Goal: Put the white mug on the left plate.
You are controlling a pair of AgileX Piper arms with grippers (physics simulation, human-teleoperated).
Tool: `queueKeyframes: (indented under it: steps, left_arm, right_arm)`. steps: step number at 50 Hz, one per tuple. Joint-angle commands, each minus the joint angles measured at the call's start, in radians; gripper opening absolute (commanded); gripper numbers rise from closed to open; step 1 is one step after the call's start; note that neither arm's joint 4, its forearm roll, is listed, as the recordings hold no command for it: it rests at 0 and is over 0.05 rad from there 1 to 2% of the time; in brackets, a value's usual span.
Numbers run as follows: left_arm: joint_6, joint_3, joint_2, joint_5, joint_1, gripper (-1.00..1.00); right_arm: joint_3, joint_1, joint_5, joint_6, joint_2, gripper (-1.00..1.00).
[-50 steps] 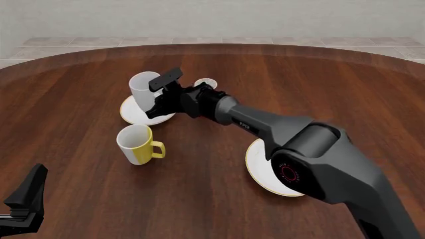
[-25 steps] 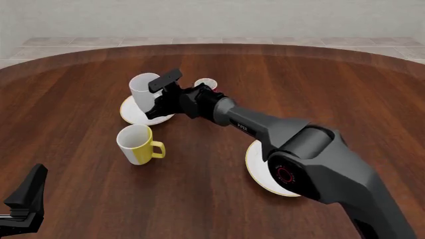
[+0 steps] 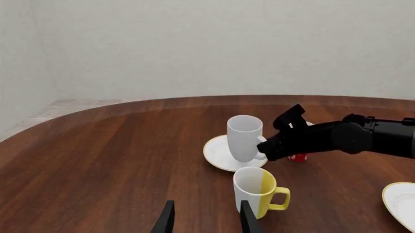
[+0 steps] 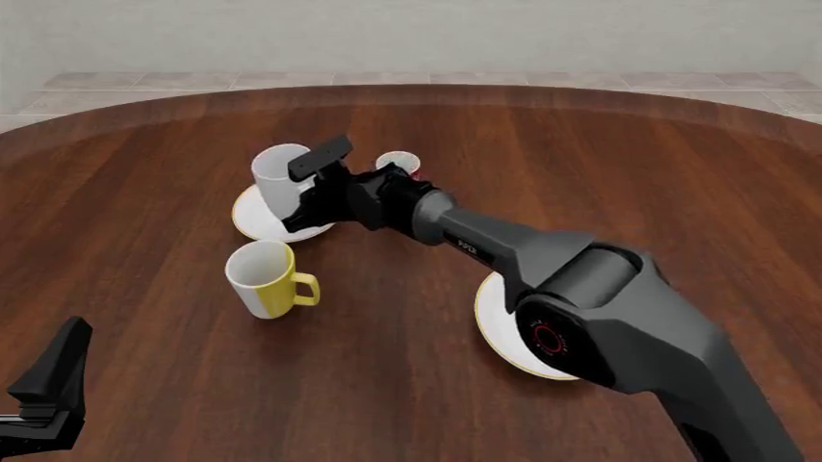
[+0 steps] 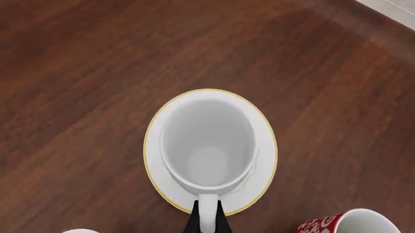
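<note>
The white mug (image 4: 276, 178) stands upright over the left plate (image 4: 254, 221), a small white plate with a gold rim. In the right wrist view the white mug (image 5: 207, 145) sits centred inside the plate's rim (image 5: 267, 150). My right gripper (image 4: 308, 188) is shut on the mug's loop handle, and its fingertips (image 5: 207, 221) pinch that handle. Seen from the left wrist, the mug (image 3: 244, 138) has its base at the plate (image 3: 217, 154), with the right gripper (image 3: 272, 138) beside it. My left gripper (image 3: 207, 218) is open and holds nothing, low at the near left (image 4: 52, 385).
A yellow-and-white mug (image 4: 266, 279) stands just in front of the left plate. Behind the right gripper is a red patterned cup (image 4: 398, 160). A larger gold-rimmed plate (image 4: 495, 327) lies partly under the right arm at centre right.
The white mug has sunk slightly toward the plate, still in the right gripper. The right arm's elbow shifted a little left. The left arm has not moved.
</note>
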Motion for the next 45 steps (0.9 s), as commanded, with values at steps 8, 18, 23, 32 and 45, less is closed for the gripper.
queueKeyframes:
  steps: [8,18,23,32,45]
  left_arm:
    - [0.000,0.000,0.000,0.000,0.000,1.00]
    - [0.000,0.000,0.000,0.000,0.000,1.00]
    - [0.000,0.000,0.000,0.000,0.000,1.00]
    - [0.000,0.000,0.000,0.000,0.000,1.00]
    - [0.000,0.000,0.000,0.000,0.000,1.00]
  right_arm:
    - [-0.005,0.002,-0.002,0.011,0.001,-1.00]
    - [-0.012,0.005,0.001,0.012,0.007,-1.00]
    - [-0.021,0.005,0.006,0.012,0.014,-1.00]
    - [-0.028,0.006,0.008,0.012,0.021,-1.00]
    - [-0.028,0.005,0.008,0.012,0.025,-1.00]
